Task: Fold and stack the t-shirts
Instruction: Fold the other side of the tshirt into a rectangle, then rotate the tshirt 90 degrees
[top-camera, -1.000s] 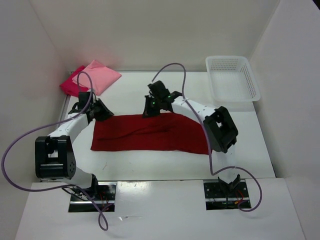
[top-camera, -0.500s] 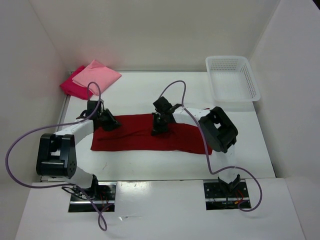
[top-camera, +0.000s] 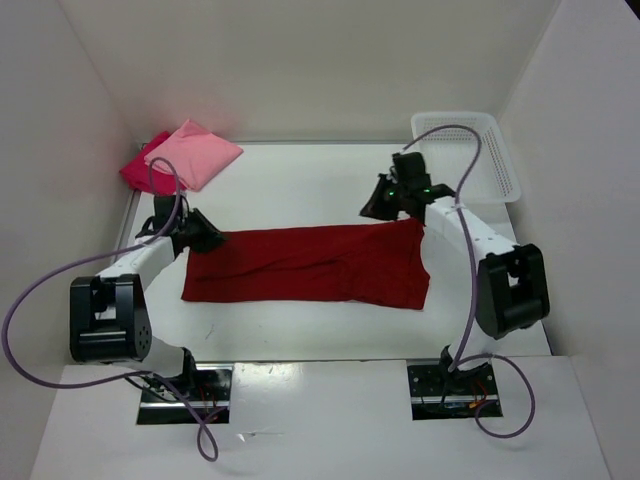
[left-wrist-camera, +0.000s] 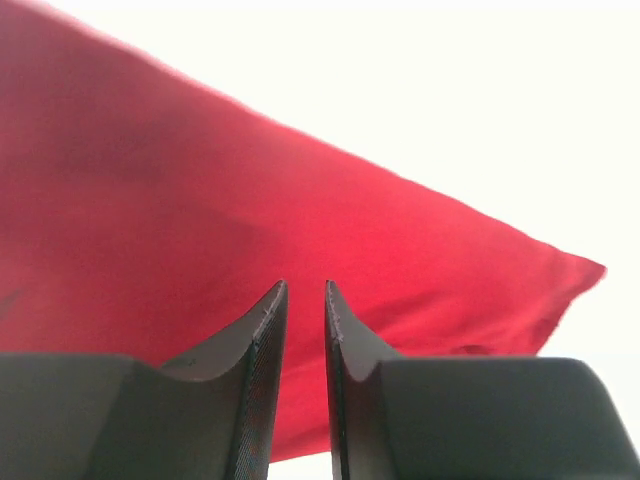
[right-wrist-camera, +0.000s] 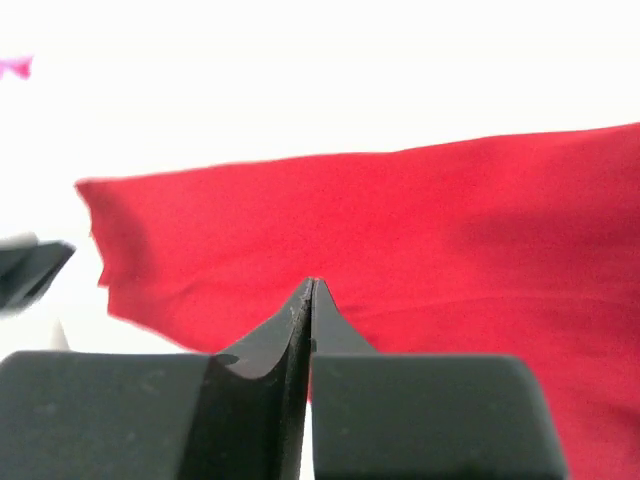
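As both face dark red t-shirt (top-camera: 310, 265) | left end effector (left-wrist-camera: 305, 290) slightly apart | right end effector (right-wrist-camera: 311, 285) together

Outstretched, the left pincer (left-wrist-camera: 305, 287) stands slightly parted (a thin gap), the right pincer (right-wrist-camera: 310, 283) pressed fully together

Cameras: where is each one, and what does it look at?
Top: high behind the arms, looking down at the table; both arms show.
Left wrist: behind the left hand, facing the dark red shirt; its fingers show.
Right wrist: behind the right hand, facing that shirt; its fingers show.
All three see that shirt.
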